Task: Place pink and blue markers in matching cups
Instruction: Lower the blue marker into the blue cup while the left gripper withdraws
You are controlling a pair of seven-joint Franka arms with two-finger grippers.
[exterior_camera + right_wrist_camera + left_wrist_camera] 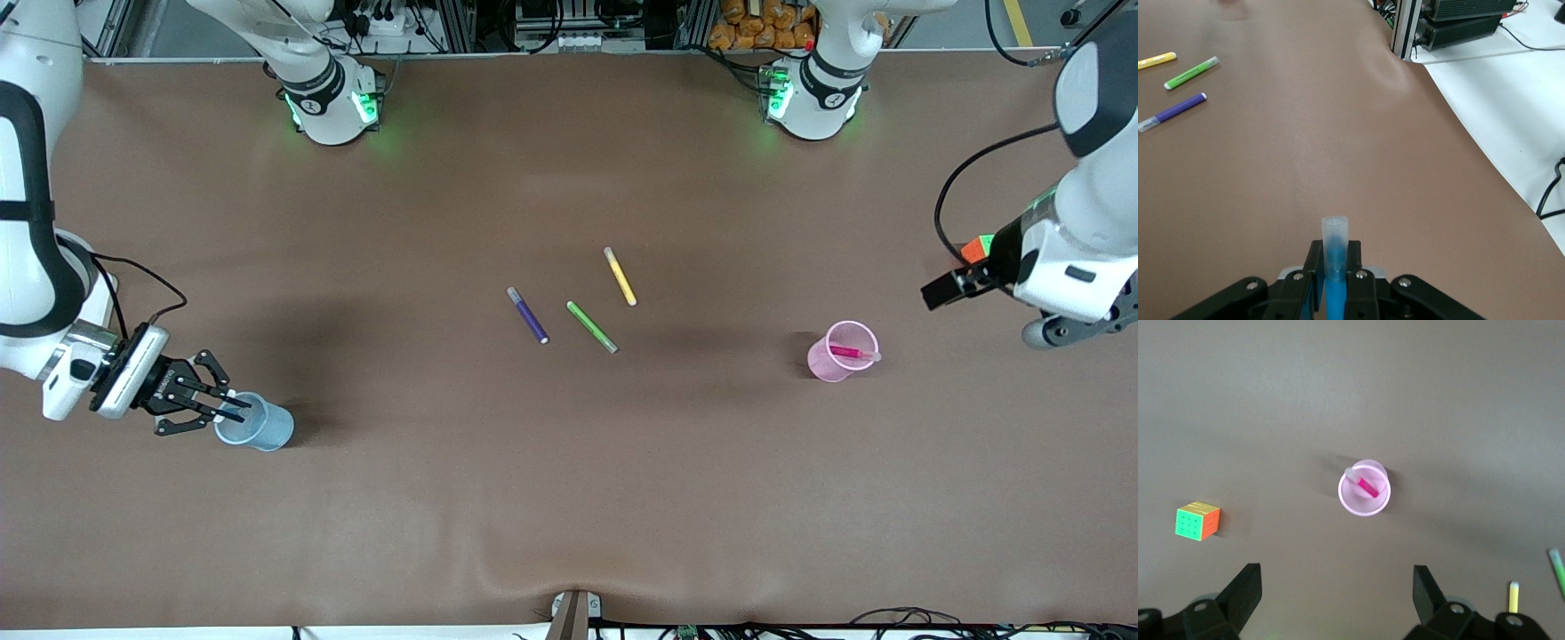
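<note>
The right arm's black two-finger gripper [233, 410] points toward three o'clock, fingers [1353, 267] clamped on a slim blue felt-tip marker [1335, 250]. The left arm's gripper [1337, 603] waits raised (fingers [1245, 593] spread wide).

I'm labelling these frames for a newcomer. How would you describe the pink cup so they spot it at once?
Start at the brown table and go toward the left arm's end, past the three loose markers at mid-table. There the pink cup stands upright, alone, with the pink marker leaning inside. The only other cup, the blue cup, is at the right arm's end under the right gripper.
</note>
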